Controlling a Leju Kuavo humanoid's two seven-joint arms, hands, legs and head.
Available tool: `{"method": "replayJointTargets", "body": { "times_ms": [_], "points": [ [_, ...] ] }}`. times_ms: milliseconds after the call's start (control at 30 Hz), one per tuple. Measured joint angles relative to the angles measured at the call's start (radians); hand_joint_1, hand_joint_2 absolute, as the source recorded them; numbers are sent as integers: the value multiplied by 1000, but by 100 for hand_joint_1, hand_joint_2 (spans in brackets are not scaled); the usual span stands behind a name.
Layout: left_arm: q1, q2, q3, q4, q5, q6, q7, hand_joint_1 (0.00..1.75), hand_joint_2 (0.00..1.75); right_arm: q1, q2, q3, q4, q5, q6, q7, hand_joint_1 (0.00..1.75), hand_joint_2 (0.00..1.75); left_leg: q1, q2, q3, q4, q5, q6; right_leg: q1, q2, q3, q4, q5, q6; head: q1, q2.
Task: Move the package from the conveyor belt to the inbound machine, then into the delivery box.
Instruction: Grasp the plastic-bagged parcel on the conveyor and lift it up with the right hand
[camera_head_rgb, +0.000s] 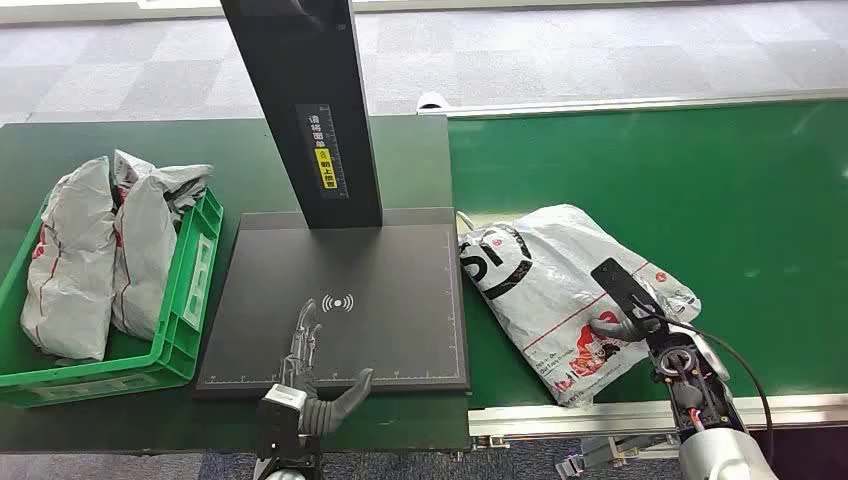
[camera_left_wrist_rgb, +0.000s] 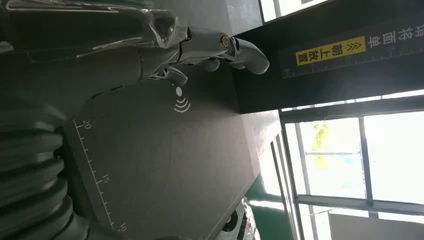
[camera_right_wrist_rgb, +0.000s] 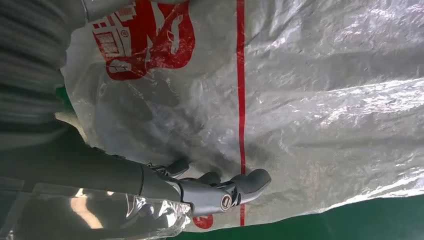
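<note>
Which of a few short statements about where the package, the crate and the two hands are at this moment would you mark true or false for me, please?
1. The package lies on the green conveyor belt. True.
2. The left hand holds a package. False: it holds nothing, fingers apart over the black scanner platform.
3. The right hand is over the package, fingers on or just above its plastic. True.
4. The green crate holds no parcels. False: grey parcels already fill it.
5. The package sits on the scanner platform. False: it lies beside it, on the belt.
</note>
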Motion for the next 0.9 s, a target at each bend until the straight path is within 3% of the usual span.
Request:
{"method": "replayJointTargets", "body": {
  "times_ms": [300, 567, 700, 900],
  "points": [
    [0, -2, 15, -4, -1, 3, 0, 0, 175, -102, 19, 10, 132, 21, 107, 123, 0, 175, 0, 0, 0, 0, 0, 0, 0, 0, 0, 0, 0, 0, 0, 0],
    [1, -2, 19, -6, -1, 3, 0, 0, 175, -124, 31, 10, 171, 23, 116, 134, 0, 175, 0, 0, 0, 0, 0, 0, 0, 0, 1, 0, 0, 0, 0, 0],
    [1, -2, 20, -6, -1, 3, 0, 0, 175, -128, 35, 10, 180, 23, 119, 134, 174, 175, 0, 0, 0, 0, 0, 0, 0, 0, 1, 0, 0, 0, 0, 0],
    [2, -2, 27, -8, -6, 3, 0, 0, 175, -134, 36, 10, 185, 18, 151, 119, 175, 175, 0, 0, 1, 0, 0, 0, 0, 0, 1, 0, 0, 0, 0, 0]
  ]
}}
